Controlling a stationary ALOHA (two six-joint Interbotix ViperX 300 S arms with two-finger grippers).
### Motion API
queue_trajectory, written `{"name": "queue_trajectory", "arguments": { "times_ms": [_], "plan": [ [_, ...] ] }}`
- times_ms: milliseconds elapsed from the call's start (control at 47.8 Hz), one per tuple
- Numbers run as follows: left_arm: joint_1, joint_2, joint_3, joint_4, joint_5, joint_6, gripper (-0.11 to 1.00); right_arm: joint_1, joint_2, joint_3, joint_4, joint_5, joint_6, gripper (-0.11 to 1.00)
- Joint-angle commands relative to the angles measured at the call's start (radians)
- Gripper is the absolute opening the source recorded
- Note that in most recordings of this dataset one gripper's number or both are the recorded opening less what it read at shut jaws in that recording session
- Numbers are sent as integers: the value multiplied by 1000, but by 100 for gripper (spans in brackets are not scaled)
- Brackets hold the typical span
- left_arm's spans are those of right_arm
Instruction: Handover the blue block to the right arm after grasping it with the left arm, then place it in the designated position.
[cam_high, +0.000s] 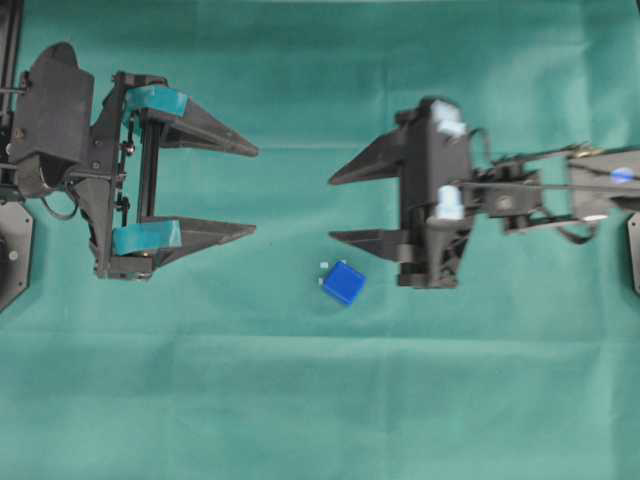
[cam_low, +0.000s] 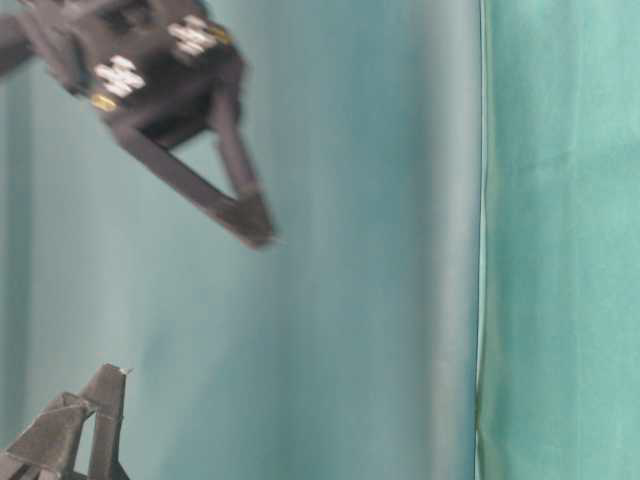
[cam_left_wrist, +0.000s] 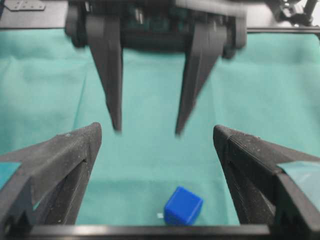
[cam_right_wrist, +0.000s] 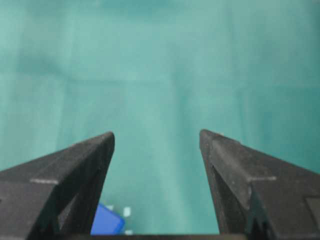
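Two grippers face each other across the green cloth (cam_high: 300, 400), both empty. The block (cam_high: 343, 282) sits on the cloth between them, nearer the right gripper (cam_high: 330, 209) and just below its lower finger in the overhead view, touching nothing but the cloth. Small white marks (cam_high: 323, 266) peek out at its upper-left corner; these look like the corners of the designated square, so the block seems to rest on or half over that spot, a little turned against it. Whether all four marks are covered I cannot tell.

The left gripper (cam_high: 256, 190) has its teal-taped fingers spread as wide as they go, tips pointing toward the middle, well apart from the block. From its own camera the block lies low in view between the fingers, ahead of them.

The right gripper stands partly open, fingers clearly parted with only cloth between them. In the table-level view it hangs raised and tilted, tips pointing down and inward. Judging by how things lie, the placing looks done, and neither hand needs the block.
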Motion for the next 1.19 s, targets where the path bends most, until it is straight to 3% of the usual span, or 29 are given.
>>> {"name": "queue_trajectory", "arguments": {
  "times_ms": [0, 440, 1172],
  "plan": [
    [2, -6, -31, 0, -5, 2, 100, -2, -71, -25, -9, 21, 0, 69],
    [0, -6, -34, 0, -5, 2, 100, -2, -221, 18, -21, 28, 0, 69],
    [2, -6, -35, 0, -18, 2, 100, -25, -350, 196, -34, -184, 0, 69]
  ]
}}
